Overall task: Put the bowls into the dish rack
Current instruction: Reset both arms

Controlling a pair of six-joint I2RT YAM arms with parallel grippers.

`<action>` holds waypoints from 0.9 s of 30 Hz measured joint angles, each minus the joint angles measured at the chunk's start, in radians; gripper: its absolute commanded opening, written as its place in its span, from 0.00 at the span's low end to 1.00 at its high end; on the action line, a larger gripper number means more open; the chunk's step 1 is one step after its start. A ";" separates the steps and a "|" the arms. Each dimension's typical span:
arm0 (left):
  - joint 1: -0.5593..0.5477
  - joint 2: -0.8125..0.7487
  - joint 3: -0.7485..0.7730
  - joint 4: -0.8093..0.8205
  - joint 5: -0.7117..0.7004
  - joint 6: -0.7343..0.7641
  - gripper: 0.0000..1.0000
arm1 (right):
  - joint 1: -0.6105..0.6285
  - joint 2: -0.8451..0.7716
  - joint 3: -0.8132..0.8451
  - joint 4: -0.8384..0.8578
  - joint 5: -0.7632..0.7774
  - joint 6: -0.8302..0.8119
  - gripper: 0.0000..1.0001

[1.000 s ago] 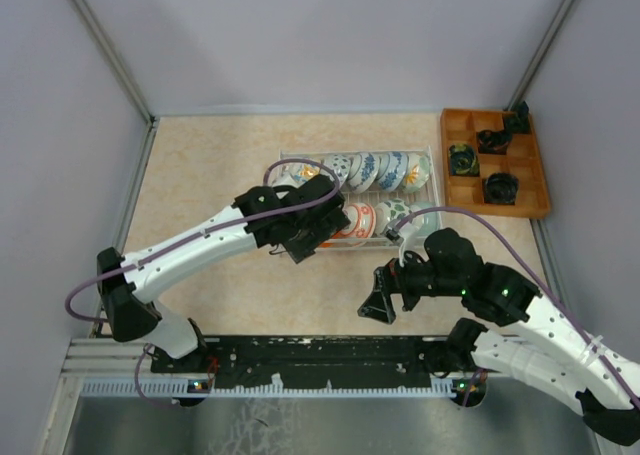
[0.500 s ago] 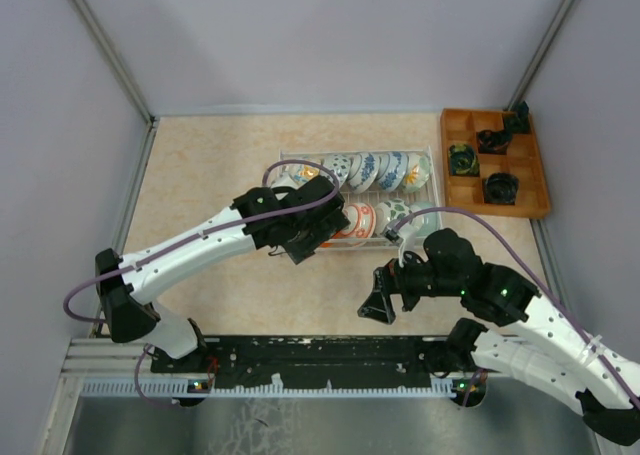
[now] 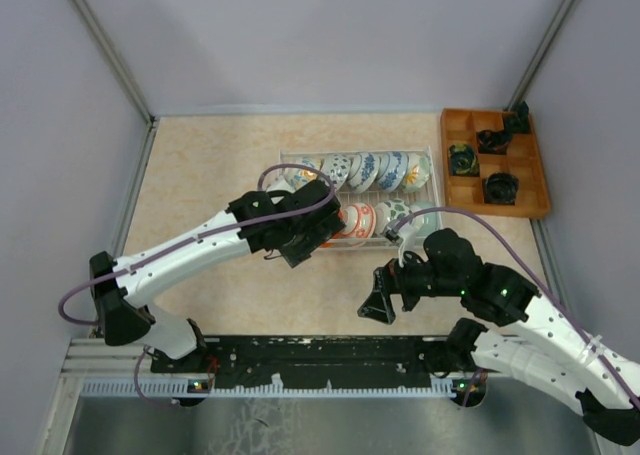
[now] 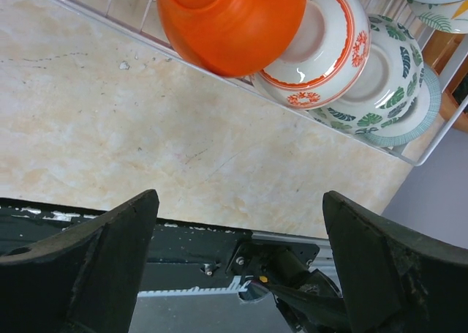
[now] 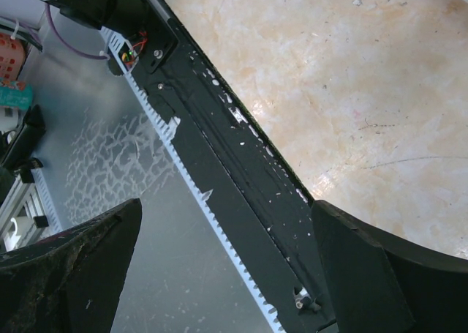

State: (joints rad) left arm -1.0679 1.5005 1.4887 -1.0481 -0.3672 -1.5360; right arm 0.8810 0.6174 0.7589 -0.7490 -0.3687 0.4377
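The dish rack (image 3: 360,153) is a pale wire basket at mid-table, with several bowls (image 3: 372,171) standing on edge in its back row and more in the front row. My left gripper (image 3: 297,249) hovers open and empty just in front of the rack's near-left side. The left wrist view shows its wide jaws (image 4: 241,267) with nothing between them. Behind them, the rack's wire edge (image 4: 95,16) holds an orange bowl (image 4: 227,22), a white bowl with orange trim (image 4: 322,47) and a green-patterned bowl (image 4: 387,84). My right gripper (image 3: 378,305) is open and empty over the table's near edge (image 5: 227,267).
An orange wooden compartment tray (image 3: 545,190) with black items (image 3: 500,187) sits at the right, beside the rack. A black mounting rail (image 3: 320,353) runs along the near edge; it also crosses the right wrist view (image 5: 241,179). Pale walls close in the left, back and right.
My left arm has drawn back slightly toward the left and near side, away from the rack, with its gripper still open. The right arm has not moved.
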 measured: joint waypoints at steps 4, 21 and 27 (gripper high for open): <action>-0.004 -0.002 -0.013 0.000 -0.001 -0.005 0.99 | 0.000 0.000 0.000 0.000 0.000 0.000 0.99; -0.004 -0.027 -0.053 0.008 -0.008 -0.013 0.99 | 0.000 0.000 0.000 0.000 0.000 0.000 0.99; -0.004 -0.037 -0.057 0.011 -0.012 -0.012 1.00 | 0.000 0.001 0.000 0.000 0.003 0.000 0.99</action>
State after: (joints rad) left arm -1.0721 1.4631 1.4315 -1.0374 -0.3790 -1.5482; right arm 0.8814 0.6186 0.7589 -0.7490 -0.3653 0.4381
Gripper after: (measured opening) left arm 0.996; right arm 0.990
